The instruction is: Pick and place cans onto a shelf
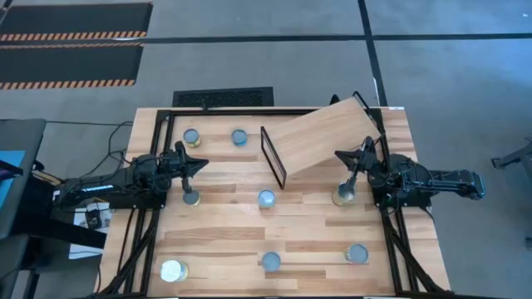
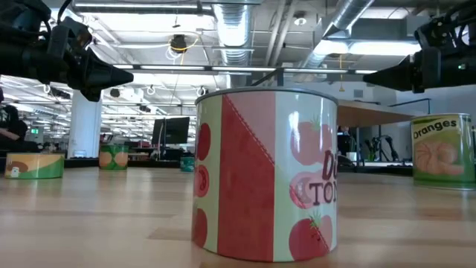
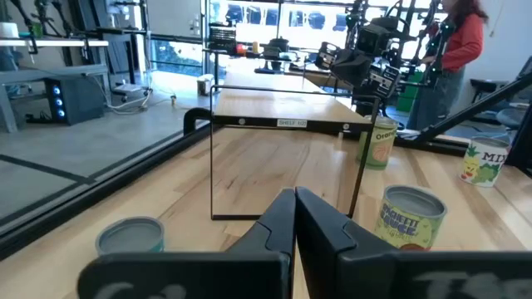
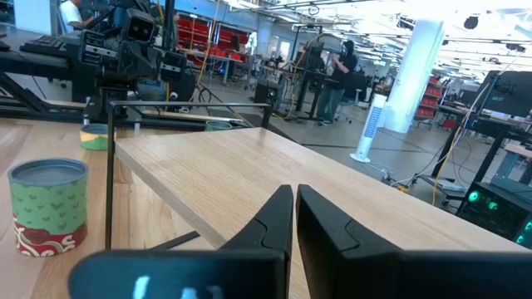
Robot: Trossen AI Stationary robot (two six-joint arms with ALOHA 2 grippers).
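Nearest, along the near edge of the table (image 1: 216,249), sat three cans: a white-topped can (image 1: 172,271) at the left, a grey-topped can (image 1: 270,262) in the middle and another can (image 1: 357,254) to the right. From table height the middle one filled the foreground as a red and cream tomato tin (image 2: 265,175).

Farther in, level with both arms, a can (image 1: 266,199) stood alone near the table's centre. To its left the left gripper (image 1: 201,165) pointed toward the shelf, fingers pressed together on nothing, and a can (image 1: 190,198) stood just near of that arm's tip. On the right side the right gripper (image 1: 340,155) pointed leftward over the shelf's corner, its fingers slightly open and empty. A can (image 1: 343,196) with an orange label (image 2: 445,150) stood just near of it, beside the shelf's near right corner.

Between the grippers lay the shelf (image 1: 324,137), a light-wood board slanted across the far middle of the table, its thin black frame (image 1: 273,156) upright at the left end. No can rested on it.

Farthest, by the far left corner, stood two more cans, one yellow-labelled (image 1: 192,137) and one teal (image 1: 239,137)

Beyond the table a person in red (image 3: 455,41) stood in the room
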